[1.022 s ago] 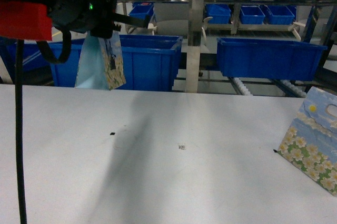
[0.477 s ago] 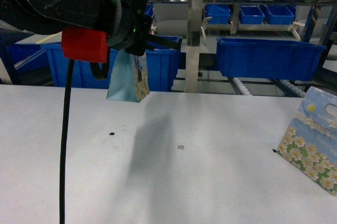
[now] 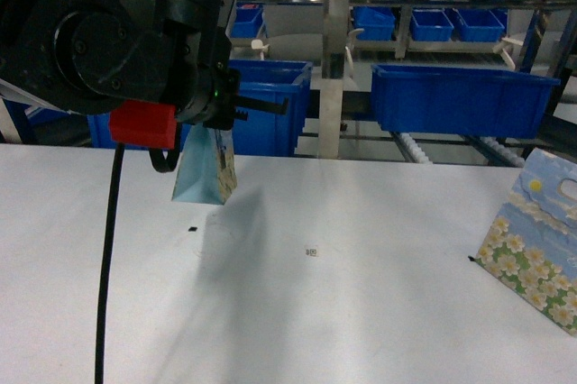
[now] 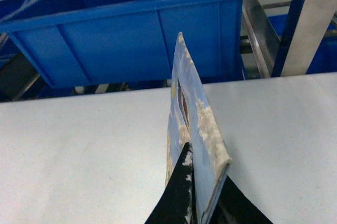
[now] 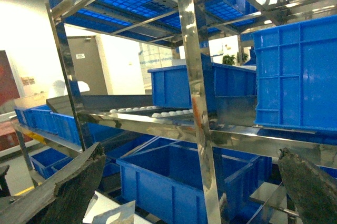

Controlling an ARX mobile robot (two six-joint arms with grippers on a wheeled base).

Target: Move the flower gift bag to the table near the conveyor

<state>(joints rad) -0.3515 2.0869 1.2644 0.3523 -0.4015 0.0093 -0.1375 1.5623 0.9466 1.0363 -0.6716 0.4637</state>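
Left gripper (image 3: 215,127) clamped on the top edge of the flower bag (image 3: 204,170), which hangs below the jaws, long axis vertical, above the table (image 3: 361,312) toward its far-left part, near the far edge. Whether the bag's bottom touches the top or hangs just clear: cannot tell from the head view. Beyond the far edge stands the conveyor (image 3: 433,145), steel frame with rollers and blue bins (image 3: 460,96). A second bag, the daisy bag (image 3: 536,240), sits at the table's right edge, well apart from the carried one. Judgement: task near its end; the coming move is down, rightward and nearer the camera, with the bag still held, though the table lies directly beneath the bag. Left arm is the only one near it. Left wrist view shows what the head view hides: the bag edge-on, both fingers (image 4: 181,192) pinching its two sides flat together, handle hole visible. Right wrist view looks up into the conveyor shelving; right gripper (image 5: 200,192) has its fingers wide apart, holding nothing, and a corner of a bag shows at the bottom edge.
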